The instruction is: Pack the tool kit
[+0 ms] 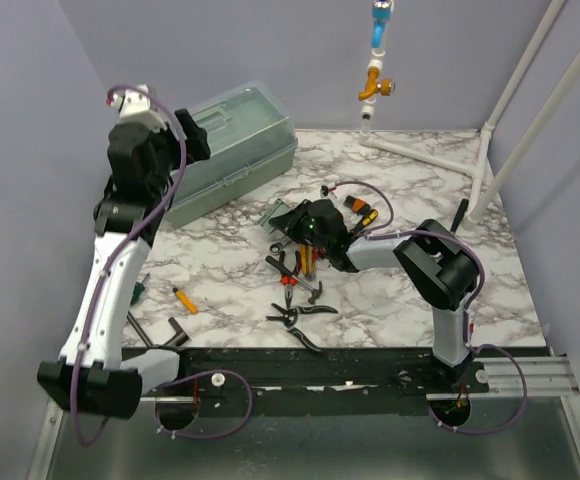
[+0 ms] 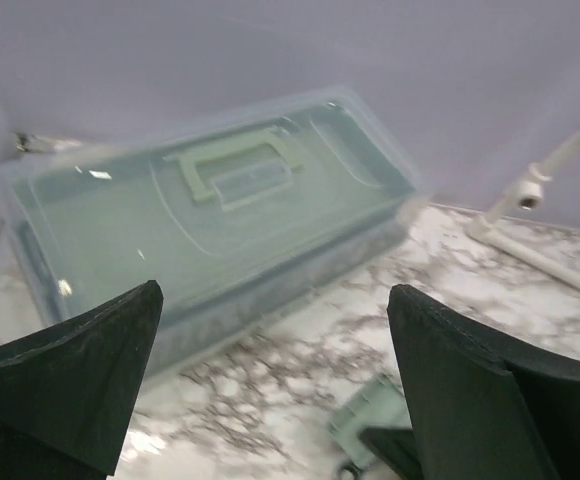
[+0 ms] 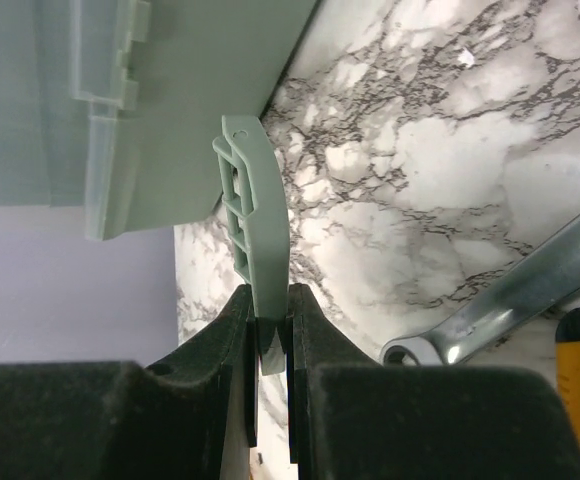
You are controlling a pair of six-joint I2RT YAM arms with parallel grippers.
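Note:
The translucent green tool box (image 1: 232,142) lies at the back left with its lid down and its handle (image 2: 232,165) on top. My left gripper (image 1: 192,142) hovers open above its near end; in the left wrist view the left gripper (image 2: 275,295) holds nothing between its fingers. My right gripper (image 1: 297,222) is shut on a pale green plastic part (image 3: 255,205), held upright just right of the box (image 3: 120,90). The same part (image 2: 375,408) shows low in the left wrist view. Loose tools lie around: pliers (image 1: 303,315), screwdrivers (image 1: 305,262), a wrench (image 3: 510,300).
A yellow utility knife (image 1: 185,300), a hex key (image 1: 175,330) and a green-handled screwdriver (image 1: 138,290) lie at the front left. An orange-handled tool (image 1: 360,207) sits behind the right gripper. White pipe legs (image 1: 425,155) stand at the back right, and a hanging fitting (image 1: 375,85).

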